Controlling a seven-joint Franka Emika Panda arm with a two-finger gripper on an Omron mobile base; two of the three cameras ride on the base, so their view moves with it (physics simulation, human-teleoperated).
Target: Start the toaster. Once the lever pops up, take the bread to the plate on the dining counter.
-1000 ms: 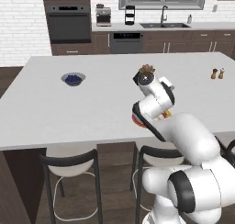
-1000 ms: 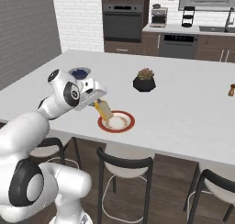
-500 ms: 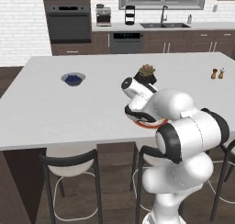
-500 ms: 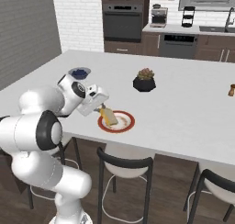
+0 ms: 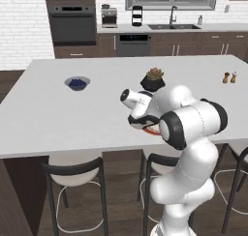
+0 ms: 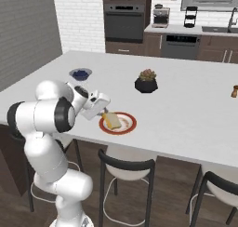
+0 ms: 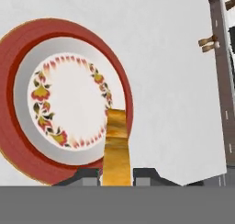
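On the dining counter (image 6: 186,105) near its front edge lies the plate (image 6: 130,127), round with a red-orange rim and a flowered pale centre (image 7: 69,99). My gripper (image 6: 106,113) is shut on the bread (image 6: 112,122), a thin yellow-orange slice held tilted over the plate's left half. Seen from the hand, the bread (image 7: 117,147) rises between the fingertips (image 7: 146,174) of the gripper (image 7: 116,175) and reaches over the plate's rim (image 7: 18,140). From the left base, a red sliver of the plate (image 5: 151,129) peeks out behind my arm. The toaster is out of view.
A grey bowl of blue berries (image 5: 77,82) (image 6: 81,74) sits toward the counter's left. A dark pot with a plant (image 5: 153,80) (image 6: 147,82) stands behind the plate. Two shakers (image 5: 229,77) (image 7: 209,43) are at the right. Black-framed stools (image 6: 125,168) line the front edge.
My arm has folded and its elbow has risen. The hand has come down with the bread, from above the plate to close over it.
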